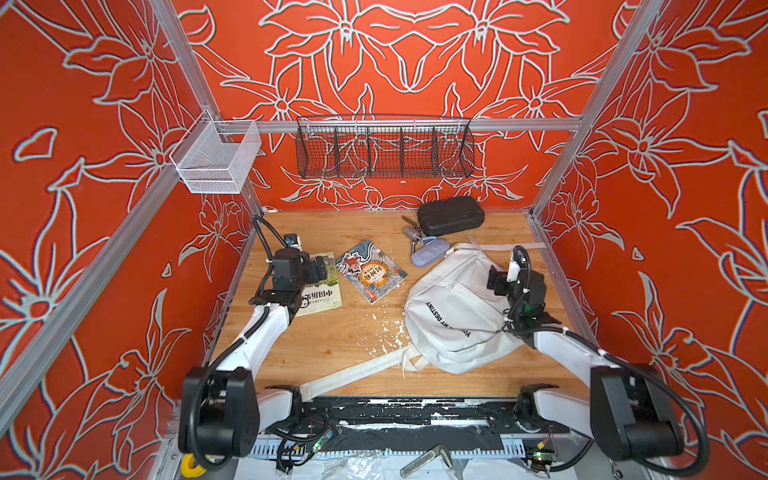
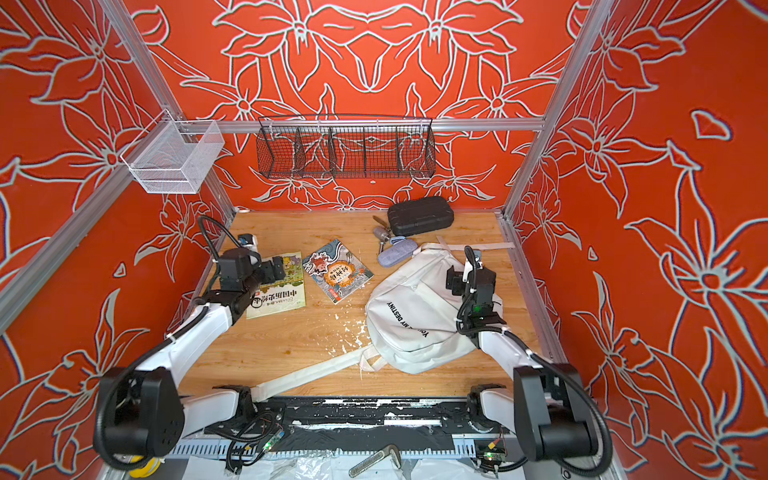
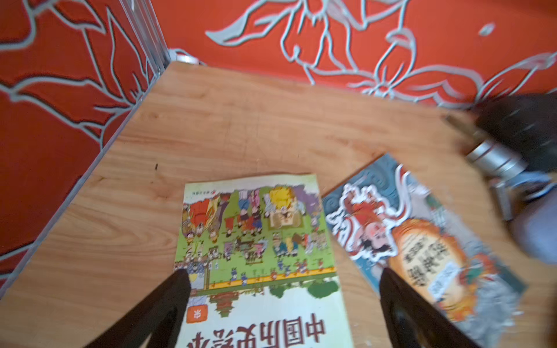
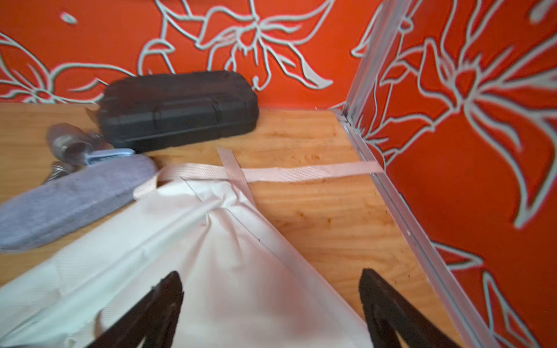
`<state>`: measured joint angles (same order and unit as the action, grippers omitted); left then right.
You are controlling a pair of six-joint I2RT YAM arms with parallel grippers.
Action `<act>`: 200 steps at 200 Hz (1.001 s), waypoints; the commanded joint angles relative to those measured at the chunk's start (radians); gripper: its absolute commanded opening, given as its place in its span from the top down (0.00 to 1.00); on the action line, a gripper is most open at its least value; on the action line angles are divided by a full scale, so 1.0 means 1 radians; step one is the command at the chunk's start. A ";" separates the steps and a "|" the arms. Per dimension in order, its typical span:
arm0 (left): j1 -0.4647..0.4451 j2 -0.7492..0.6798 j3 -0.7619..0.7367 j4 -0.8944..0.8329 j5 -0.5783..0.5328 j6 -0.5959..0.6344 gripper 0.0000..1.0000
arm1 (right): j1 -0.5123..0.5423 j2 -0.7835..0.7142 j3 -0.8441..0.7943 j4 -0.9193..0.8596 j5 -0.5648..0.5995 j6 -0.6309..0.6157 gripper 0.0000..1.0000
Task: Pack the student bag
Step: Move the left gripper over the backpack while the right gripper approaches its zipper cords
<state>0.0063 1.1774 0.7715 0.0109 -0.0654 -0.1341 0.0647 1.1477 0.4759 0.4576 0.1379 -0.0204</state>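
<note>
The student bag point(image 1: 449, 316) point(image 2: 409, 320), a white backpack with black print, lies flat on the right of the wooden table. One long strap point(image 1: 353, 370) trails toward the front edge. My right gripper point(image 1: 494, 279) point(image 4: 271, 280) hovers open over the bag's far right part point(image 4: 226, 271), holding nothing. My left gripper point(image 1: 322, 269) point(image 3: 283, 277) stands open above a green picture book point(image 1: 330, 293) point(image 3: 256, 241) on the left. Beside that book lies a blue and orange book point(image 1: 371, 270) point(image 3: 422, 241).
A black hard case point(image 1: 451, 215) point(image 4: 177, 108) lies by the back wall. In front of it are a lavender pouch point(image 1: 430, 251) point(image 4: 75, 199) and a small metal piece point(image 1: 411, 235). A black wire basket point(image 1: 384, 149) and a white mesh basket point(image 1: 216, 158) hang above.
</note>
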 commanded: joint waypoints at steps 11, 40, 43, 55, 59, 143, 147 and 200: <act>-0.134 -0.057 0.086 -0.243 0.140 -0.156 0.07 | -0.002 -0.069 0.151 -0.372 -0.256 -0.175 0.15; -0.396 0.009 0.147 -0.320 0.121 -0.146 0.08 | 0.020 -0.084 0.238 -0.599 -0.370 -0.375 0.23; -0.420 0.018 0.150 -0.326 0.123 -0.141 0.08 | 0.029 -0.087 0.248 -0.640 -0.382 -0.420 0.24; -0.501 0.046 0.149 -0.324 0.140 -0.143 0.08 | 0.057 -0.101 0.263 -0.758 -0.452 -0.581 0.26; -0.520 0.055 0.143 -0.314 0.153 -0.147 0.08 | 0.062 -0.105 0.266 -0.777 -0.472 -0.632 0.26; -0.747 0.396 0.255 -0.268 0.251 -0.151 0.09 | 0.107 -0.250 0.213 -0.989 -0.531 -0.856 0.21; -0.753 0.409 0.265 -0.272 0.253 -0.143 0.09 | 0.108 -0.251 0.213 -1.003 -0.527 -0.860 0.21; -0.772 0.568 0.396 -0.304 0.332 -0.126 0.31 | 0.124 -0.286 0.202 -1.075 -0.477 -0.874 0.21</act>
<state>-0.7616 1.6894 1.1095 -0.2718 0.2031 -0.2611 0.1787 0.8860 0.6918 -0.5495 -0.3435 -0.8570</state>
